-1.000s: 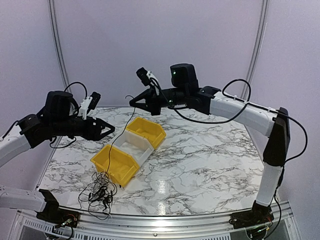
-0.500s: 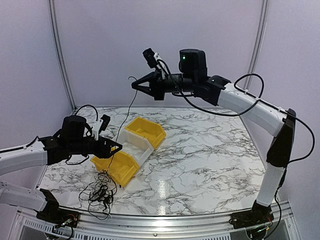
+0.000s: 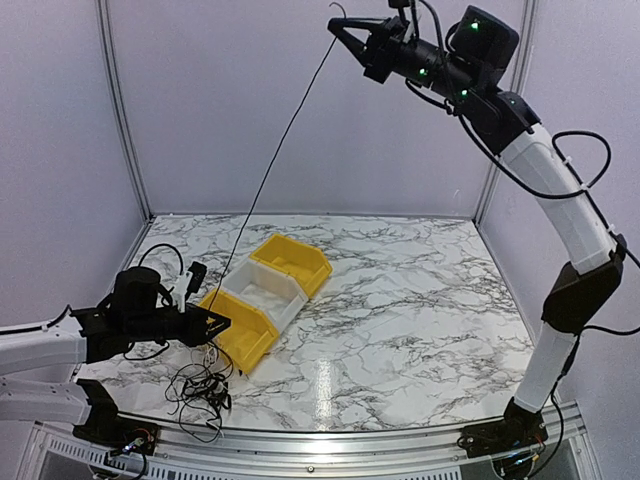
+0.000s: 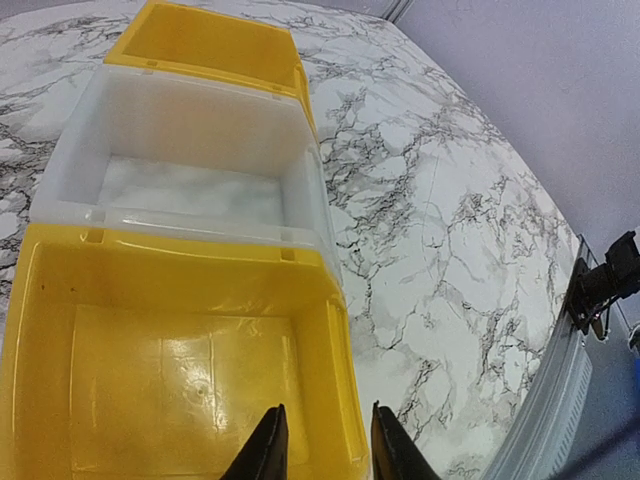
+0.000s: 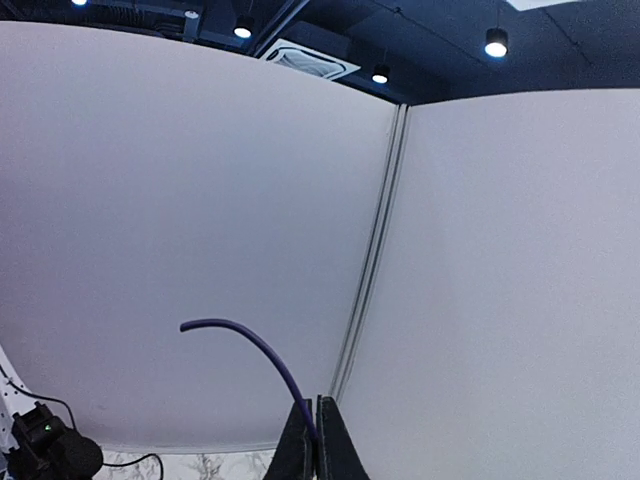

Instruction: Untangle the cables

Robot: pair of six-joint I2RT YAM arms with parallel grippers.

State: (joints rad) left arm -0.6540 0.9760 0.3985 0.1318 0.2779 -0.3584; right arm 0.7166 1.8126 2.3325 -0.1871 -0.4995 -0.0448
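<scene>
A loose tangle of thin black cables (image 3: 200,388) lies on the marble table near its front left edge. My right gripper (image 3: 335,27) is raised high near the top of the view and is shut on one thin black cable (image 3: 275,160), which runs taut down to the tangle. In the right wrist view its free end (image 5: 245,345) curls up past the shut fingertips of the right gripper (image 5: 315,430). My left gripper (image 3: 218,322) is open and empty, low over the near yellow bin, just above the tangle. In the left wrist view the left gripper (image 4: 322,440) straddles that bin's right wall.
Three bins stand in a diagonal row at mid-left: a near yellow bin (image 3: 240,335), a white bin (image 3: 268,285) and a far yellow bin (image 3: 295,262). They also show in the left wrist view (image 4: 180,360). The table's front edge (image 3: 320,425) is close to the tangle.
My right gripper has risen far up and to the right, pulling one cable taut out of the tangle. My left gripper has dropped down and forward to the near yellow bin.
</scene>
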